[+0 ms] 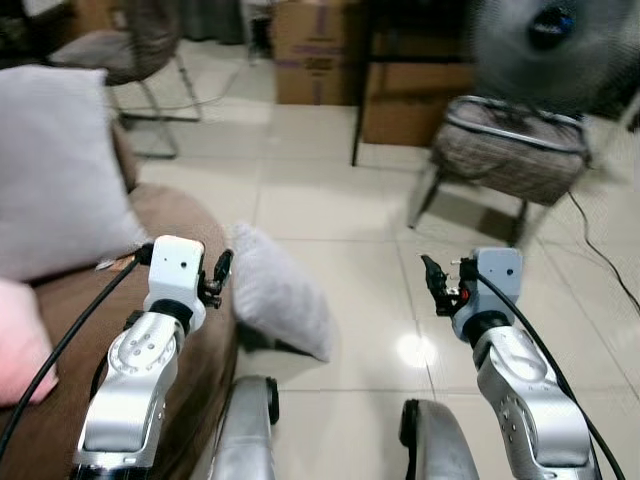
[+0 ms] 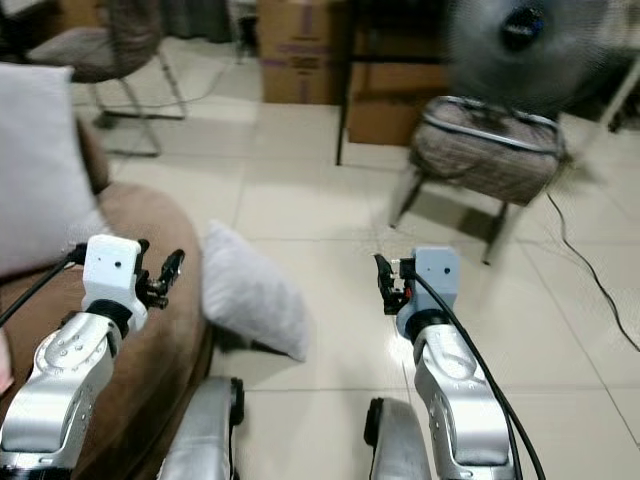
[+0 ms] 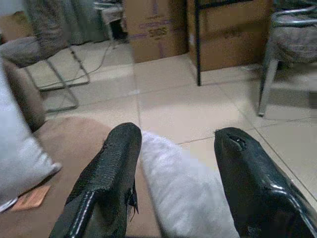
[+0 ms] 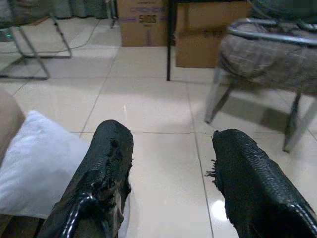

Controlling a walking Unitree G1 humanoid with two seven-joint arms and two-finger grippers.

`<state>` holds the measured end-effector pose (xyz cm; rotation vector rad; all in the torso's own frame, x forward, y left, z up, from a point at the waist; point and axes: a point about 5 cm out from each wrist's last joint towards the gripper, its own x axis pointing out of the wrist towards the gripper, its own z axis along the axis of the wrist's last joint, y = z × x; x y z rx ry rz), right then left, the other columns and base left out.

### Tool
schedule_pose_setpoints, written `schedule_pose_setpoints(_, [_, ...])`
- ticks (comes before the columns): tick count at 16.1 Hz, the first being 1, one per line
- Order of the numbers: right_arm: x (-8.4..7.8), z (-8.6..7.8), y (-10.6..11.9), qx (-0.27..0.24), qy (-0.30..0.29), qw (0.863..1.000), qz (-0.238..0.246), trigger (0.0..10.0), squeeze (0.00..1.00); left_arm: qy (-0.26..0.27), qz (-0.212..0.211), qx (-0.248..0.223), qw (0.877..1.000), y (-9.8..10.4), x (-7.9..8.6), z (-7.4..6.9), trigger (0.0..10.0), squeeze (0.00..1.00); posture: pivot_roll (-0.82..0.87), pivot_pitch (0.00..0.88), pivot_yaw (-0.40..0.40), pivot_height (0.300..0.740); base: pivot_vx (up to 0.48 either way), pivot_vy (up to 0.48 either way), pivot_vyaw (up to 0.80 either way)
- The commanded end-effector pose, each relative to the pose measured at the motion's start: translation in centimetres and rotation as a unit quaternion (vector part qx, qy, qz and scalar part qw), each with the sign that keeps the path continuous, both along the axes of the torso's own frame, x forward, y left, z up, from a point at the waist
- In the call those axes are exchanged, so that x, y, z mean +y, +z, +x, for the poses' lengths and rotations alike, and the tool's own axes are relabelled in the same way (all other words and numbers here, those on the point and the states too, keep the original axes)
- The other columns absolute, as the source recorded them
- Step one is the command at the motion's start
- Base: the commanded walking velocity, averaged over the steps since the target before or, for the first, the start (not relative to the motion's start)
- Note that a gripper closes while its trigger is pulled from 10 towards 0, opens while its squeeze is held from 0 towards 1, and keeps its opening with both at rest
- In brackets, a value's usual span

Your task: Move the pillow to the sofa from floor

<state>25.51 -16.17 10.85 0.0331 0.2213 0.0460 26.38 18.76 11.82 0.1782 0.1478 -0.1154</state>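
Note:
A grey-white pillow (image 1: 278,291) lies on the tiled floor, leaning against the side of the brown sofa (image 1: 165,215). My left gripper (image 1: 222,270) is raised over the sofa's edge, just left of the pillow, open and holding nothing. In the left wrist view the pillow (image 3: 183,188) shows between and beyond the two black fingers (image 3: 106,178). My right gripper (image 1: 432,279) hangs open over bare floor to the right of the pillow, well apart from it. The right wrist view has the pillow (image 4: 42,166) beside one finger.
Two cushions rest on the sofa, a white one (image 1: 55,170) and a pink one (image 1: 20,340). A metal-legged stool (image 1: 505,150) and a fan (image 1: 550,40) stand at the right rear. Cardboard boxes (image 1: 315,50) and a chair (image 1: 125,45) are further back. A cable (image 1: 600,250) trails along the floor.

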Motion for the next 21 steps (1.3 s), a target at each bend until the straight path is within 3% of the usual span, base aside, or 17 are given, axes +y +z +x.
schedule_pose_setpoints(1, [-0.3, 0.1, 0.5, -0.011, -0.003, 1.000, -0.006, 10.0, 0.00, -0.007, -0.001, -0.002, 1.000, 0.1, -0.3, 0.2, 10.0, 0.16, 0.04, 0.000, 0.020, 0.590, 0.289, 0.000, 0.00])
schedule_pose_setpoints(12, [-0.3, 0.4, 0.8, -0.015, 0.025, 0.999, -0.037, 10.0, 0.00, 0.019, -0.001, 0.003, 1.000, -0.6, 0.5, 0.0, 10.0, 0.16, 0.03, 0.000, 0.007, 0.590, 0.290, 0.000, -0.12])
schedule_pose_setpoints(16, [0.0, 0.5, 1.0, -0.018, 0.030, 0.998, -0.045, 10.0, 0.00, 0.020, 0.002, 0.002, 1.000, -0.5, 0.9, 0.2, 10.0, 0.16, 0.03, 0.000, 0.014, 0.590, 0.289, 0.000, 0.80])
schedule_pose_setpoints(21, [-0.3, 0.6, 1.0, -0.022, 0.021, 0.999, -0.039, 10.0, 0.00, 0.017, -0.002, 0.002, 1.000, -0.7, 0.8, 0.1, 10.0, 0.16, 0.03, 0.000, 0.015, 0.590, 0.292, 0.000, 0.00])
